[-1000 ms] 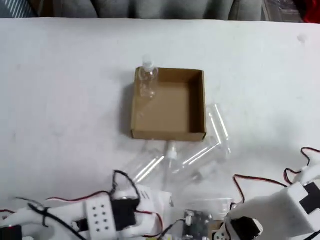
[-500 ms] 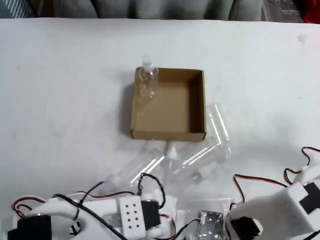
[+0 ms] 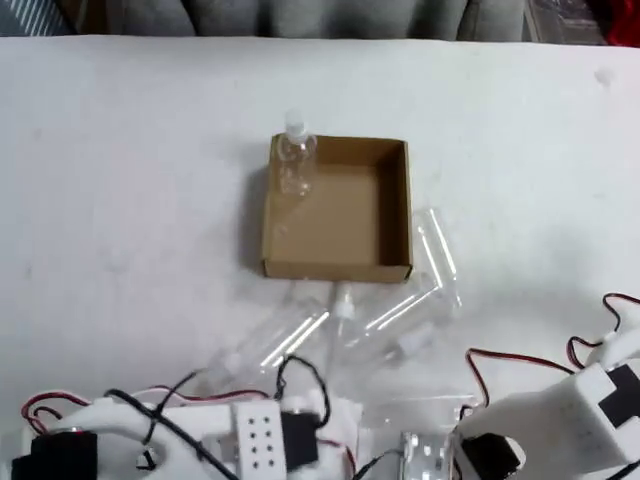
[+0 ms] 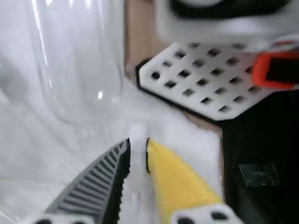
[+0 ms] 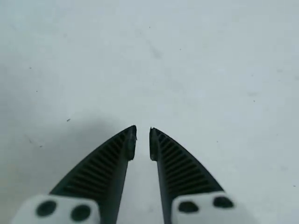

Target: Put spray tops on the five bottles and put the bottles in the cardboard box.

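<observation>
The cardboard box (image 3: 340,215) sits mid-table, and one clear bottle with a spray top (image 3: 296,160) stands in its far left corner. Several clear bottles lie on the table in front of the box (image 3: 292,338) (image 3: 398,312) (image 3: 438,250), with a white spray top (image 3: 345,300) among them. My left arm (image 3: 262,445) is at the near edge. Its gripper (image 4: 138,142) is shut on a small white piece, apparently a spray top (image 4: 138,133), beside a clear bottle (image 4: 79,60). My right gripper (image 5: 142,137) is shut over bare table, holding nothing.
The right arm's white body (image 3: 560,420) and its red and black wires (image 3: 500,365) fill the near right corner. A white perforated arm part (image 4: 205,79) with an orange piece (image 4: 280,70) lies close to the left gripper. A clear plastic bag (image 3: 410,410) lies between the arms.
The left arm has swung to the right along the near edge and dropped slightly lower. The box, the bottles and the right arm have stayed put.
</observation>
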{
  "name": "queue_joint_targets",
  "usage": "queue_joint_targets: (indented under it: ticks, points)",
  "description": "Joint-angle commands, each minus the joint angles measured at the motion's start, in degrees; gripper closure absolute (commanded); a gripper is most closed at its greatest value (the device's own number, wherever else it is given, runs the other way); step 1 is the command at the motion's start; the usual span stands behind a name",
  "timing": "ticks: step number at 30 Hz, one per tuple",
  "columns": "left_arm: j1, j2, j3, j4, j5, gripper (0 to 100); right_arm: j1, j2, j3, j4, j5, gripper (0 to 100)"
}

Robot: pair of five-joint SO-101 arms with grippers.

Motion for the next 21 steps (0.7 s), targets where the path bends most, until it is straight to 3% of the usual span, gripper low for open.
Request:
queue_joint_targets:
  ticks: [1,15,21]
  points:
    - [3.4,0.9,1.6,-1.0,0.4,98,-0.1,-0.4,-4.7,0.4,0.6,97.1]
    - [0.1,0.8,-2.6,2.5,0.3,97,-0.1,-0.3,-4.7,0.4,0.6,97.1]
    - [-7.2,0.8,-5.8,6.9,-2.9,83,-0.7,-0.3,-4.7,0.1,0.6,97.1]
